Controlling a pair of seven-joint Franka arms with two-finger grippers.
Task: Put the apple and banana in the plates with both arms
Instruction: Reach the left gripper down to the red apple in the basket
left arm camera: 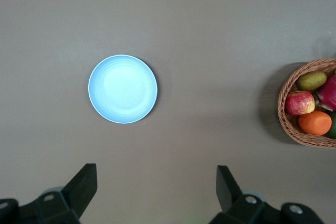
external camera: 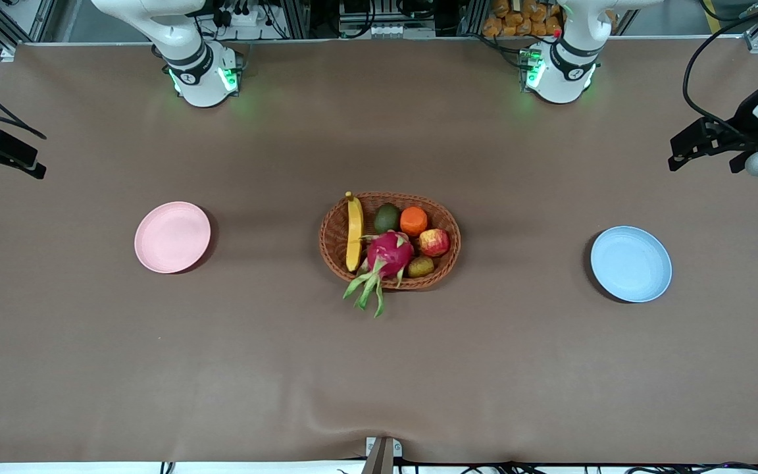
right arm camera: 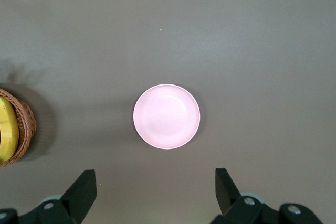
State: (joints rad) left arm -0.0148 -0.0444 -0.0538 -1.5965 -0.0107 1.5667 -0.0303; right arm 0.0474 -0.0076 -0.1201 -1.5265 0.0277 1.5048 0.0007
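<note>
Six fruits, including apple (external camera: 434,242) and banana (external camera: 354,232), in basket (external camera: 335,230), frame centre. Pink plate (external camera: 172,237) mid-left, blue plate (external camera: 631,264) mid-right. Left gripper (left arm camera: 156,188) spread wide above blue plate; right gripper (right arm camera: 155,191) spread wide above pink plate.

Left gripper (left arm camera: 156,195) and right gripper (right arm camera: 156,195) spread wide, raised

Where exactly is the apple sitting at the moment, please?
The apple lies in the wicker basket at mid-table, toward the left arm's end, between the orange fruit and the greenish-brown fruit.
</note>
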